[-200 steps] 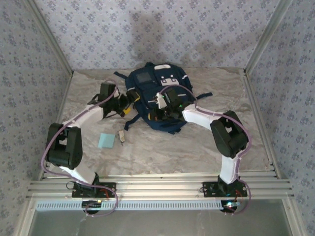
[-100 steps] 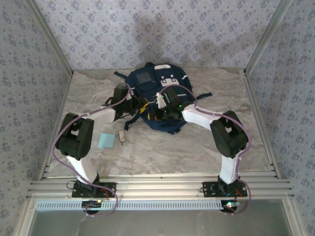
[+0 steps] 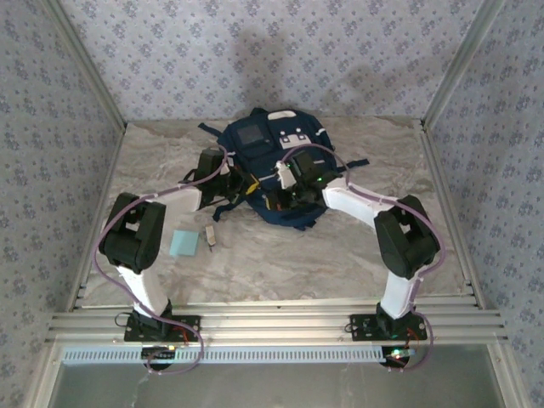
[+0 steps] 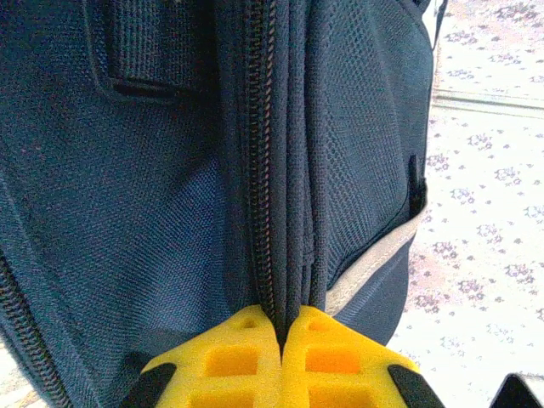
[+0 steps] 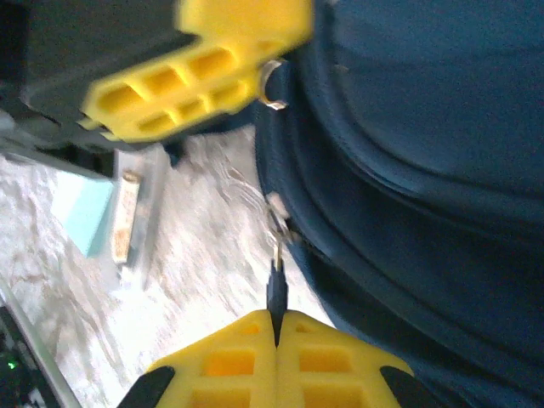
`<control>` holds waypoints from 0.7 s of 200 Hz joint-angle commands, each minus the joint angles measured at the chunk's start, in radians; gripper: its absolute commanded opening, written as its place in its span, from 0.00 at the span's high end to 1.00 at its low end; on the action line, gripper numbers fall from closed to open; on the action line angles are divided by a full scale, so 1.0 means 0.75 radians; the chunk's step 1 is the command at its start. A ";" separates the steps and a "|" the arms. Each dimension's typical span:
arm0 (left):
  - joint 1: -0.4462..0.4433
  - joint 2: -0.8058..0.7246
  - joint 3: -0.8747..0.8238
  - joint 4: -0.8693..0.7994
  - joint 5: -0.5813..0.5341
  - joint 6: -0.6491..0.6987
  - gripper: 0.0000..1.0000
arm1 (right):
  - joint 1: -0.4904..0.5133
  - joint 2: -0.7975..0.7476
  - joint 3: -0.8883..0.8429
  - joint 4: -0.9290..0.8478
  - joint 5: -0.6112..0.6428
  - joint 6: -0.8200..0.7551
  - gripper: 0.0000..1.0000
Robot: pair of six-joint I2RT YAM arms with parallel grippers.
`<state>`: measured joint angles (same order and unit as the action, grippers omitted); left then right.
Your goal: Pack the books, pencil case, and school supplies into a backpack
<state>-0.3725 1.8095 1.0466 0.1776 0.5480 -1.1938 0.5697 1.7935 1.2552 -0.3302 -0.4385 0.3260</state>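
The navy-blue backpack (image 3: 270, 149) lies at the back middle of the table. My left gripper (image 3: 247, 188) is at its left edge, yellow fingers (image 4: 246, 357) shut on the backpack's (image 4: 127, 170) zipper seam fabric. My right gripper (image 3: 280, 200) is at the near edge, shut on a dark zipper pull (image 5: 274, 293) of the backpack (image 5: 425, 170). A light-blue square pad (image 3: 183, 243) and a small beige eraser block (image 3: 210, 236) lie on the table to the left. In the right wrist view the pad (image 5: 85, 212) and eraser (image 5: 127, 217) show beyond the left gripper's fingers (image 5: 195, 85). The books and pencil case are out of view.
The marble tabletop (image 3: 340, 255) is bounded by patterned walls on three sides and aluminium rails (image 3: 272, 323) at the near edge. A dark backpack strap (image 3: 353, 165) trails to the right of the bag.
The left gripper has moved right to the backpack's edge and shut on its seam. The right arm has shifted slightly, its gripper still shut on the zipper pull.
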 commanded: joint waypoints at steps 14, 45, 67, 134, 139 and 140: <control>0.042 -0.040 0.042 -0.094 0.025 0.093 1.00 | -0.179 -0.065 0.005 -0.351 0.109 -0.259 1.00; 0.041 -0.054 0.046 -0.100 0.040 0.093 1.00 | -0.254 -0.052 0.026 -0.355 0.163 -0.312 1.00; 0.043 -0.063 0.058 -0.117 0.042 0.103 1.00 | -0.246 -0.056 0.035 -0.355 0.196 -0.314 1.00; 0.037 -0.068 0.065 -0.114 0.047 0.096 1.00 | -0.134 -0.151 -0.007 -0.193 0.047 -0.310 0.56; 0.037 -0.067 0.065 -0.114 0.048 0.099 1.00 | -0.132 -0.148 -0.012 -0.173 0.026 -0.301 0.50; 0.037 -0.067 0.065 -0.114 0.048 0.099 1.00 | -0.131 -0.146 -0.012 -0.168 0.022 -0.300 0.49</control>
<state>-0.3470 1.8061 1.0641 0.1108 0.5644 -1.1339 0.4622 1.7245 1.2606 -0.5304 -0.3302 0.0929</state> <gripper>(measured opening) 0.050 0.396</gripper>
